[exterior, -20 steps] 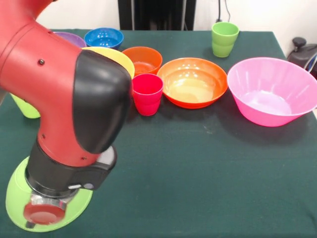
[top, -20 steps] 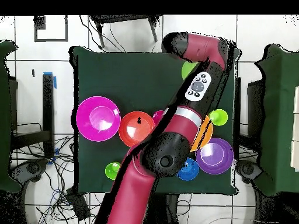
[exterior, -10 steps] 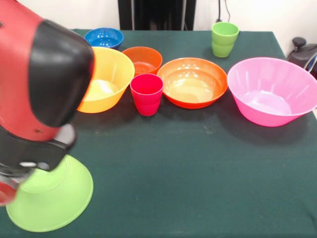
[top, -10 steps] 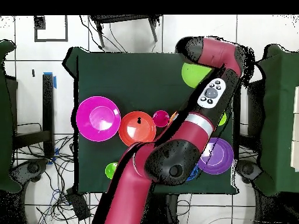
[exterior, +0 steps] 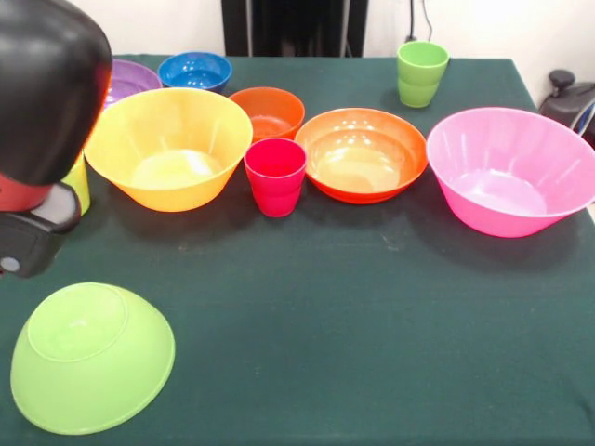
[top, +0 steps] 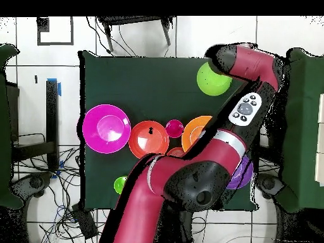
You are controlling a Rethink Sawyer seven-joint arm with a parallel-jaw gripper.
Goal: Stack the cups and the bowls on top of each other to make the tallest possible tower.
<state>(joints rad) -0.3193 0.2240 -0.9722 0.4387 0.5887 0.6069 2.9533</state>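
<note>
Arm swings away from the glossy lime green plastic bowl (exterior: 91, 370), leaving it rim-down on the table (exterior: 372, 325), well clear of the big pink bowl (exterior: 513, 169); tower base ready, jaws' state unclear

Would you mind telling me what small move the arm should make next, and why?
Probably reach across toward the pink bowl. The lime green bowl already sits rim-down and alone at the table's corner, a ready base with nothing on it, while the pink bowl stands upright and empty at the opposite side. The arm hangs beside the base.
</note>
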